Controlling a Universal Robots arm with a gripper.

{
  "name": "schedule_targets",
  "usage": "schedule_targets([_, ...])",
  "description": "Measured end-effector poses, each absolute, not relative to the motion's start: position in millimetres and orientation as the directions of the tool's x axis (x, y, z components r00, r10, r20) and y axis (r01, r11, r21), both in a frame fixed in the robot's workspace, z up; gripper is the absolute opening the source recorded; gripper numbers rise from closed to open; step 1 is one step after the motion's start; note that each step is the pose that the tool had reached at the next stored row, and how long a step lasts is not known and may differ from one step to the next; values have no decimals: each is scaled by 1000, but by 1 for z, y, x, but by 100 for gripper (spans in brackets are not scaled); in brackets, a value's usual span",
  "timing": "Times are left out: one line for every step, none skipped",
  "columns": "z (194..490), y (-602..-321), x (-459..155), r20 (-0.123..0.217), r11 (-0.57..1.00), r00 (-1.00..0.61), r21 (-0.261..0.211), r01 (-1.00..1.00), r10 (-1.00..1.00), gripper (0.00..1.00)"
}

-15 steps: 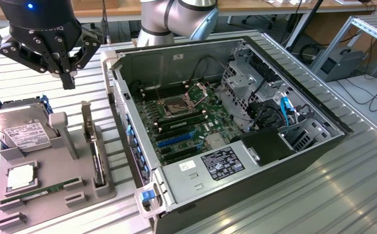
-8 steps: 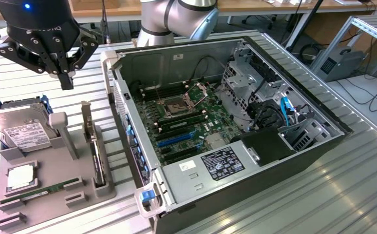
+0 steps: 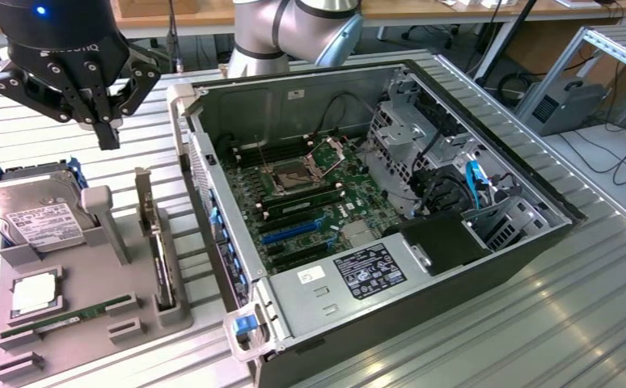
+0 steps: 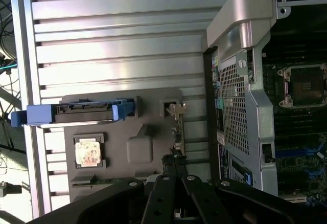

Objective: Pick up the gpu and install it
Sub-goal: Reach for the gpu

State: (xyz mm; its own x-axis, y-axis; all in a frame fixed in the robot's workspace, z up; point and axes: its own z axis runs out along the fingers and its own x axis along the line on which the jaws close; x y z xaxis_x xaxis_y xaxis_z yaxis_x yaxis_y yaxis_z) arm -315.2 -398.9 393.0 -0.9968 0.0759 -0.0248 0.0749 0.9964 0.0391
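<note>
The gpu stands edgewise in the tray; wrist view places closed, empty jaws above it.

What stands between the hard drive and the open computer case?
The gpu, standing on edge in the grey tray; the exterior view shows it.

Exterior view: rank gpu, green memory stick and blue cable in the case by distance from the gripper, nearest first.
1. gpu, upright in the tray, beneath the gripper.
2. green memory stick, on edge in the tray.
3. blue cable, inside the case, exterior view's right.
</note>
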Motion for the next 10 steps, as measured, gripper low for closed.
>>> schedule_targets([393, -399, -316, -25, 996, -997, 39, 75, 76, 11])
schedule_targets([393, -399, -316, -25, 996, -997, 38, 75, 76, 11])
schedule_targets([393, -399, -316, -25, 996, -997, 38, 75, 76, 11])
schedule_targets([393, -399, -317, -25, 996, -997, 37, 75, 76, 11])
schedule_targets([393, -399, -317, -25, 997, -997, 37, 75, 76, 11])
schedule_targets([393, -399, -318, -25, 997, -997, 37, 75, 76, 11])
schedule_targets([393, -399, -318, -25, 997, -997, 36, 75, 76, 11])
schedule_targets([393, -399, -319, -25, 997, -997, 36, 75, 76, 11])
schedule_targets([393, -399, -319, -25, 997, -997, 35, 75, 76, 11])
schedule_targets([393, -399, -319, -25, 997, -997, 35, 75, 76, 11])
